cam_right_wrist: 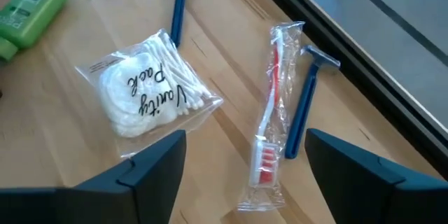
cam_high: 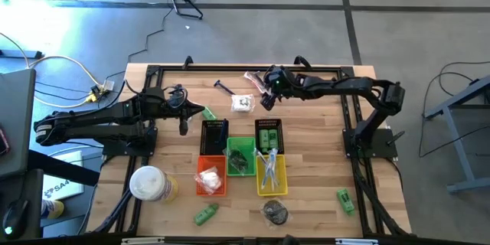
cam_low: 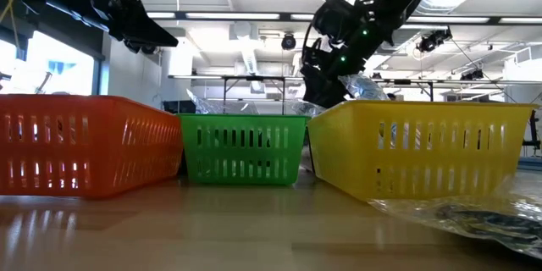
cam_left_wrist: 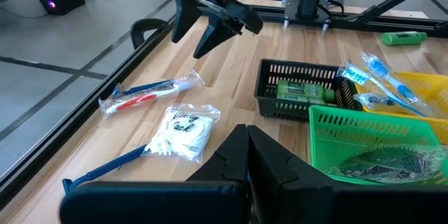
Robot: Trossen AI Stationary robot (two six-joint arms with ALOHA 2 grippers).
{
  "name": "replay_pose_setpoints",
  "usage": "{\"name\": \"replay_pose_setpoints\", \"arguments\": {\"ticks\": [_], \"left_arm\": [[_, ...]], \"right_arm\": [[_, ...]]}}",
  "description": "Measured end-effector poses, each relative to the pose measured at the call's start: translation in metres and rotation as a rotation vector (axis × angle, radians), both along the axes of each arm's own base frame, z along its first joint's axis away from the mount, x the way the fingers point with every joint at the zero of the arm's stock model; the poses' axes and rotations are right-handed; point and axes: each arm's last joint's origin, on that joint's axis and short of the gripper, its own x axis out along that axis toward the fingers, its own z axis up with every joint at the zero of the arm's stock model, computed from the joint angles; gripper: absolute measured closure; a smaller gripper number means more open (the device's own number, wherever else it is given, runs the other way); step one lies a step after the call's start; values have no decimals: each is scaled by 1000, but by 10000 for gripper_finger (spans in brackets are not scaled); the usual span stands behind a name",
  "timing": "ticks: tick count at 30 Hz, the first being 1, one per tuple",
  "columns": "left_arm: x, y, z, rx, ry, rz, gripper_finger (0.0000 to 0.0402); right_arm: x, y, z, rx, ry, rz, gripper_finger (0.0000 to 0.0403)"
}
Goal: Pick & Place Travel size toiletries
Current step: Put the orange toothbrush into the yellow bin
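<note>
Near the table's far edge lie a clear-wrapped red toothbrush [cam_right_wrist: 269, 136], a blue razor [cam_right_wrist: 302, 105] beside it, a clear vanity pack of cotton swabs and pads [cam_right_wrist: 147, 87], a second blue razor [cam_right_wrist: 180, 0] and a green bottle [cam_right_wrist: 31, 3]. My right gripper [cam_right_wrist: 245, 175] hovers open above the toothbrush, one finger on each side of its head end, touching nothing; it also shows in the high view [cam_high: 268, 98]. My left gripper [cam_left_wrist: 246, 133] waits shut at the table's left [cam_high: 182, 125], holding nothing.
Baskets stand mid-table: two black [cam_high: 214, 136], [cam_high: 269, 134], one green [cam_high: 240, 155], one yellow [cam_high: 271, 176], one orange [cam_high: 210, 178]. A white-and-yellow container [cam_high: 151, 184] sits front left. Green bottles [cam_high: 205, 214], [cam_high: 345, 199] and a dark bag [cam_high: 275, 212] lie near the front edge.
</note>
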Motion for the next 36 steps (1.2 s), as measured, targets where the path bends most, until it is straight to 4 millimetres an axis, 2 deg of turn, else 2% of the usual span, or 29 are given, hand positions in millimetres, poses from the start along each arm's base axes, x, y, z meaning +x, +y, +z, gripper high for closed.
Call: {"name": "replay_pose_setpoints", "arguments": {"ticks": [4, 10, 13, 18, 26, 36], "left_arm": [[0, 0, 0, 1, 0, 0, 402], [0, 0, 0, 1, 0, 0, 402], [0, 0, 0, 3, 1, -1, 402], [0, 0, 0, 4, 1, -1, 402], [0, 0, 0, 3, 1, -1, 402], [0, 0, 0, 3, 1, -1, 402]], "right_arm": [[0, -9, -10, 14, 22, -17, 117], [4, -17, -45, 32, 117, -11, 117], [8, -19, -56, 47, 119, -1, 117], [9, -21, -63, 67, 117, 11, 122], [6, -27, -63, 48, 125, -28, 157], [4, -33, -76, 77, 143, -34, 160]]}}
